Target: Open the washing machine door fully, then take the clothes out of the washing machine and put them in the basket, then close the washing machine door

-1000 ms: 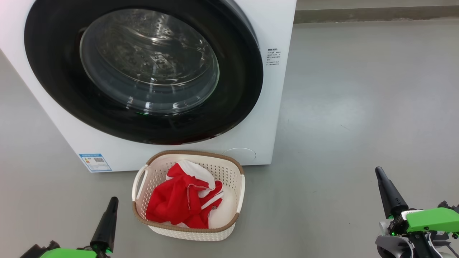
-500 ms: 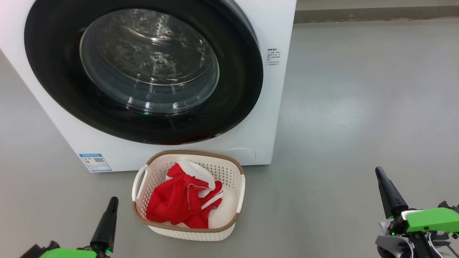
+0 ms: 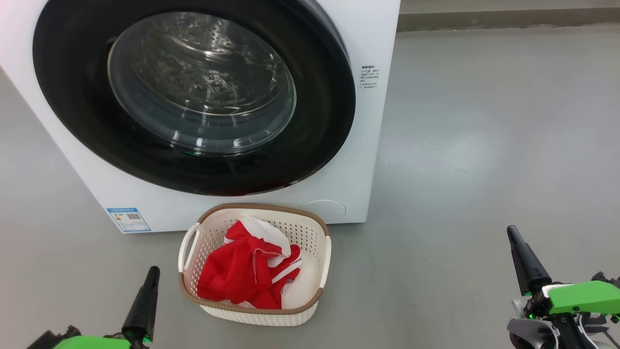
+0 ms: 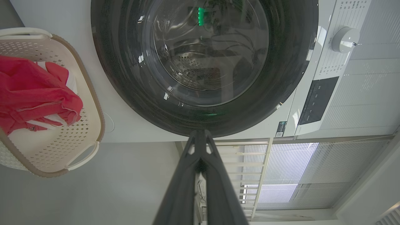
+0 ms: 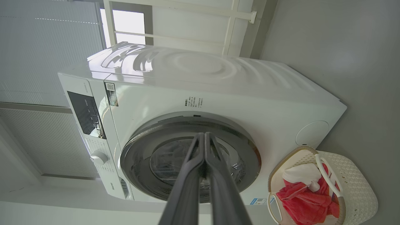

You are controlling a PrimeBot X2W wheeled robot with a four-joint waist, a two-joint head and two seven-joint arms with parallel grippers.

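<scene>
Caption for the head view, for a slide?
Washing machine door shut, red clothes in the basket; left gripper and right gripper jaws closed, empty.

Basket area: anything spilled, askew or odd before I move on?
Nothing stands out. The clothes lie wholly inside the upright basket, and the washing machine door looks shut, flush with the front.

You have open grey floor (image 3: 484, 145) to the right of the washing machine (image 3: 378, 29) and around the basket (image 3: 261, 317). The closed washing machine door (image 3: 324, 97) bars the way inside; red clothes (image 3: 232, 276) fill most of the basket.
</scene>
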